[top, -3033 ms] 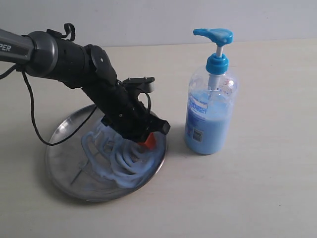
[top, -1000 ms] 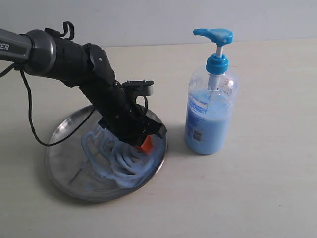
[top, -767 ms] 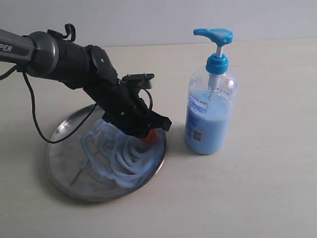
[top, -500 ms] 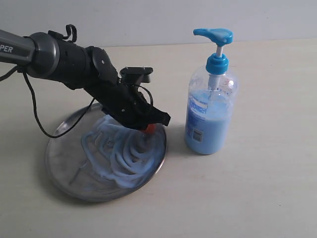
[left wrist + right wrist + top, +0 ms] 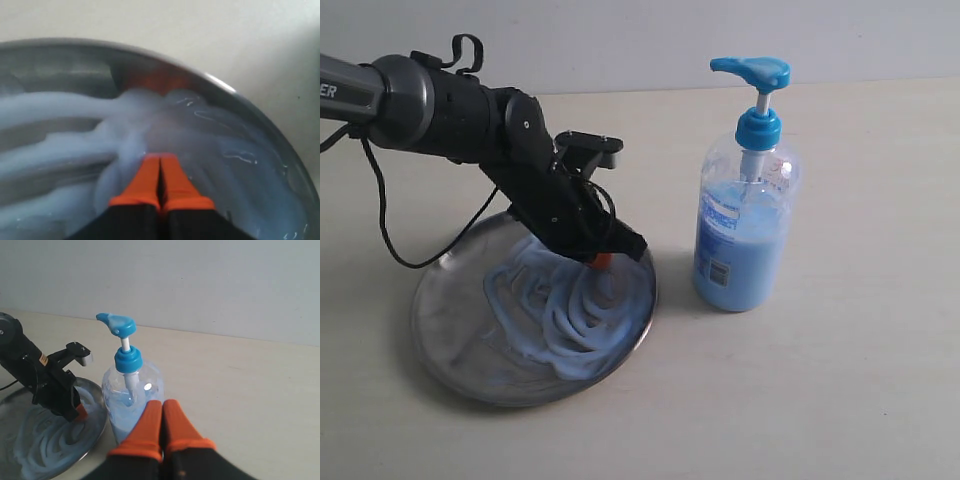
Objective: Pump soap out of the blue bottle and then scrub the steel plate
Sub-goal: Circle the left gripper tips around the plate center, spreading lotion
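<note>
- On the beige table [image 5: 840, 380], the blue bottle [image 5: 745, 240] stands at 3 o'clock from the steel plate [image 5: 445, 340].
- Your left gripper [image 5: 602, 260], clenched and empty, touches the soap [image 5: 570, 320].
- Your right gripper [image 5: 161, 412] is clenched too, empty.

Right gripper [image 5: 162, 405]: fingers pressed together, empty, away from bottle [image 5: 131, 390]; pump stem extended. Beside bottle, plate [image 5: 99, 412] smeared with soap [image 5: 45, 437]; left gripper [image 5: 80, 412] tip in soap, apparently touching.

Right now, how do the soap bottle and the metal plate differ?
The blue bottle stands tall and upright; the steel plate lies low and wide. The bottle is clear plastic, the plate shiny metal. Both hold pale blue soap: contained in the bottle, smeared across the plate.
</note>
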Available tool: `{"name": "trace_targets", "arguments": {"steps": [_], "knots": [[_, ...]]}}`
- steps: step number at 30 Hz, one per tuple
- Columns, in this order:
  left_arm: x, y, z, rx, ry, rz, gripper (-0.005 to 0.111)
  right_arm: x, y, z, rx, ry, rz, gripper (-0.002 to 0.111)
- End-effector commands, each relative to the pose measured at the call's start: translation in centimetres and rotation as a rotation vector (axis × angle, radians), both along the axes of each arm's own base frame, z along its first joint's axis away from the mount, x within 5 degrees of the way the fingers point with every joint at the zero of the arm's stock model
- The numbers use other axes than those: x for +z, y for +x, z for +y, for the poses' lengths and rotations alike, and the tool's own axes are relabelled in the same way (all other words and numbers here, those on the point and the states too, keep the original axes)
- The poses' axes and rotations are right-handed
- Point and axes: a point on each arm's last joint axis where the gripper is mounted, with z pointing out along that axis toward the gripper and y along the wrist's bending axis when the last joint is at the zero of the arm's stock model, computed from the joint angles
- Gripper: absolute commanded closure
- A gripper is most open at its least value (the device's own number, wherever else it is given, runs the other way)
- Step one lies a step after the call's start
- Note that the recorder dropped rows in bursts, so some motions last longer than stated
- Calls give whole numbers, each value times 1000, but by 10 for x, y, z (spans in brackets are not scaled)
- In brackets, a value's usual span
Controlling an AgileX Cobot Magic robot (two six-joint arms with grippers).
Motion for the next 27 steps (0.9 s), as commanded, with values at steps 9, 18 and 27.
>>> {"name": "trace_targets", "arguments": {"steps": [9, 18, 27], "knots": [[-19, -21, 10, -83, 117, 204, 107, -1, 0, 0, -5, 1, -13, 108], [-17, -26, 4, -97, 44, 255, 107, -1, 0, 0, -5, 1, -13, 108], [-15, -22, -5, -54, -65, 225, 107, -1, 0, 0, -4, 5, -12, 108]]}}
